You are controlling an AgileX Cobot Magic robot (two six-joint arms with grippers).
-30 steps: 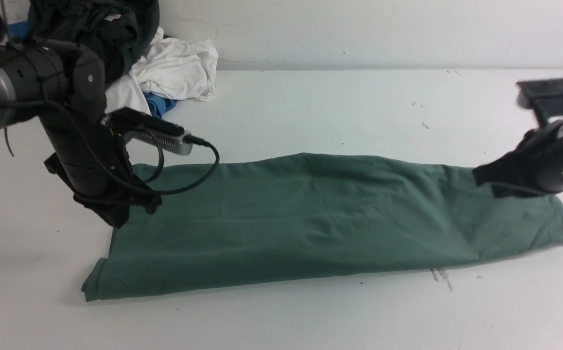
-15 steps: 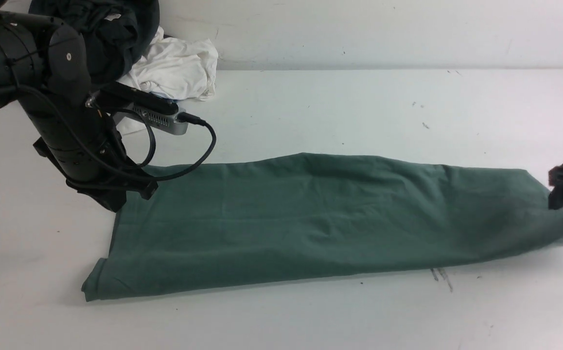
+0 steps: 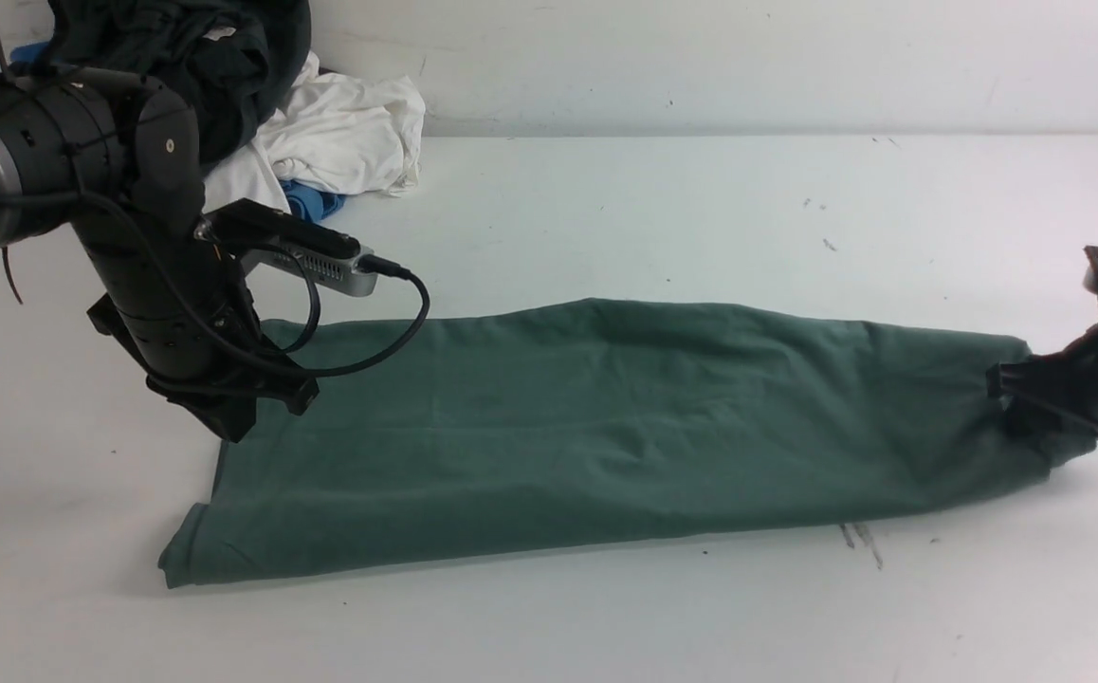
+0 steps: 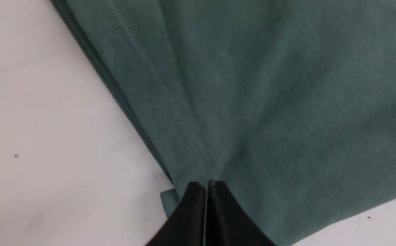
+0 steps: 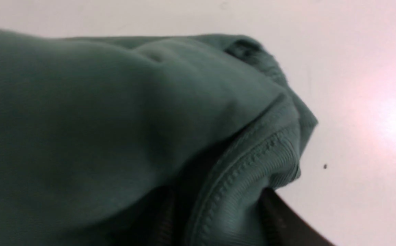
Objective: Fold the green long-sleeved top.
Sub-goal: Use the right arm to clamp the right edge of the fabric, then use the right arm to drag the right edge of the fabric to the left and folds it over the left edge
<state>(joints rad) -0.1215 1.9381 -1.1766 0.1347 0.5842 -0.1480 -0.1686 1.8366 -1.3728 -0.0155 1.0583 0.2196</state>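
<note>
Cloth of the green long-sleeved top [image 3: 587, 427] is soft, limp; left pincer [image 4: 207, 183] shut on nothing above it, right pincer [image 5: 218, 212] clamping ribbed neck [image 5: 252, 164] at far right.

Left end effector [image 4: 206, 185], right [image 5: 218, 208] clamped

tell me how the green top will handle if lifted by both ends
Probably floppy: the green top lies loose under the left gripper and bunches in the right gripper. Likely to sag mid-span if raised by its ends.
</note>
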